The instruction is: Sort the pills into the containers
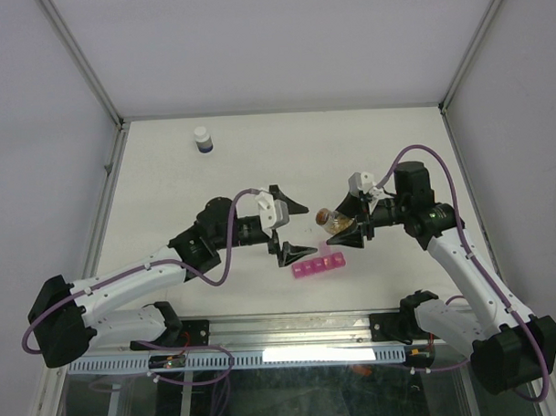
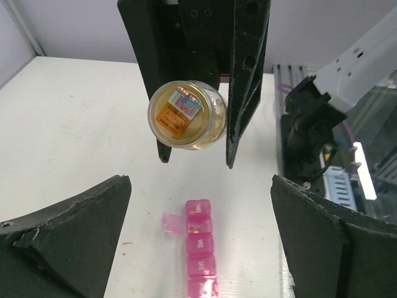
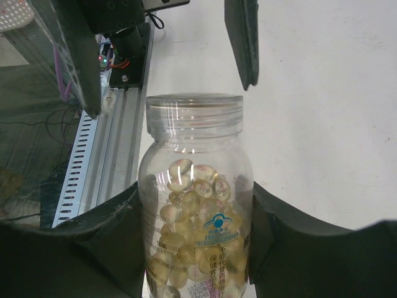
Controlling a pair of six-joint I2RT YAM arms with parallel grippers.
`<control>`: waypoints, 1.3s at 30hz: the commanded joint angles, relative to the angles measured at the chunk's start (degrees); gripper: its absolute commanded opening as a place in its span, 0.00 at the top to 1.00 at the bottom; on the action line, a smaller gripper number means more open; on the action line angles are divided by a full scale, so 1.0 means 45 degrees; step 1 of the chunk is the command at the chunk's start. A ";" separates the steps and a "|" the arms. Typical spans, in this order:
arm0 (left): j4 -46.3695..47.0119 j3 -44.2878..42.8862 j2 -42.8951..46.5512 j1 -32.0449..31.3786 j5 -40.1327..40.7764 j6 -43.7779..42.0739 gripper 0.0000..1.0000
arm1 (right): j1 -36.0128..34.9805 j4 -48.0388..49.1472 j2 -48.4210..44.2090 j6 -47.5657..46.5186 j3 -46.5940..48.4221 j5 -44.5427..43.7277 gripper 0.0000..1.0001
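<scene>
The containers are a pink pill-box strip (image 1: 318,264) (image 2: 200,248) lying on the table, with one lid (image 2: 171,222) flipped open. My right gripper (image 1: 338,226) (image 3: 195,248) is shut on a clear bottle (image 1: 329,218) (image 3: 195,236) (image 2: 186,115) of yellowish pills, held above the table beyond the strip's far end. The bottle's top end points toward my left gripper (image 1: 293,230) (image 2: 198,236). That gripper is open wide and empty, and it is held sideways, facing the bottle.
A white-capped dark bottle (image 1: 202,139) stands at the far left of the white table (image 1: 168,203). A metal rail (image 1: 291,331) runs along the near edge between the arm bases. Frame posts and grey walls enclose the table.
</scene>
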State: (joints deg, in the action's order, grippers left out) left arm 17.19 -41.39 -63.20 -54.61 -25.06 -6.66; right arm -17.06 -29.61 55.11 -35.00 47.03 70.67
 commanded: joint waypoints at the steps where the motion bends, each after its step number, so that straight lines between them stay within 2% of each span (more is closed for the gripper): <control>1: 0.2117 0.0776 0.1236 0.0104 0.0825 0.4533 0.01 | 0.0059 0.0563 -0.0092 0.0044 0.0575 0.0057 1.00; 4: 0.2573 0.1020 0.1633 0.0090 0.1538 0.6646 0.05 | 0.0057 0.0563 -0.0050 0.0044 0.0565 0.0047 1.00; 7: 0.1548 0.0350 0.1626 0.0000 0.2797 0.8440 0.24 | 0.0055 0.0583 -0.0059 0.0044 0.0543 0.0038 1.00; 8: 0.0772 -0.0122 0.1481 -0.0226 0.3289 0.8692 0.27 | 0.0052 0.0583 -0.0057 0.0059 0.0541 0.0039 1.00; 12: -0.2444 -0.2403 0.0518 -0.1953 0.6739 0.7802 0.27 | 0.0058 0.0600 -0.0039 0.0064 0.0545 0.0037 1.00; 15: -0.3424 -0.3307 -0.0294 -0.2117 0.7300 0.7846 0.27 | 0.0058 0.0602 -0.0022 0.0064 0.0546 0.0037 1.00; 18: -0.3897 -0.3937 -0.0854 -0.2187 0.7555 0.7662 0.28 | 0.0058 0.0578 -0.0027 0.0063 0.0535 0.0049 1.00; 30: -0.4556 -0.5041 -0.1794 -0.2316 0.6820 0.7319 0.45 | 0.0040 0.0583 -0.0021 0.0044 0.0546 0.0056 1.00; 32: -0.4549 -0.5057 -0.1793 -0.2310 0.6532 0.7338 0.50 | 0.0026 0.0583 -0.0040 0.0044 0.0546 0.0054 1.00; 36: -0.4550 -0.5183 -0.1861 -0.2298 0.5573 0.7240 0.68 | 0.0031 0.0593 -0.0030 0.0044 0.0535 0.0056 1.00; 39: -0.4535 -0.5225 -0.1956 -0.2298 0.4825 0.6925 0.72 | 0.0041 0.0583 -0.0077 0.0044 0.0534 0.0056 1.00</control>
State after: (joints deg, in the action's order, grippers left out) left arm -4.84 -61.93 -71.88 -64.42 3.81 26.13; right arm -17.06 -29.47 55.20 -34.98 47.03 70.57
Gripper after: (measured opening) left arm 0.419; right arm 0.548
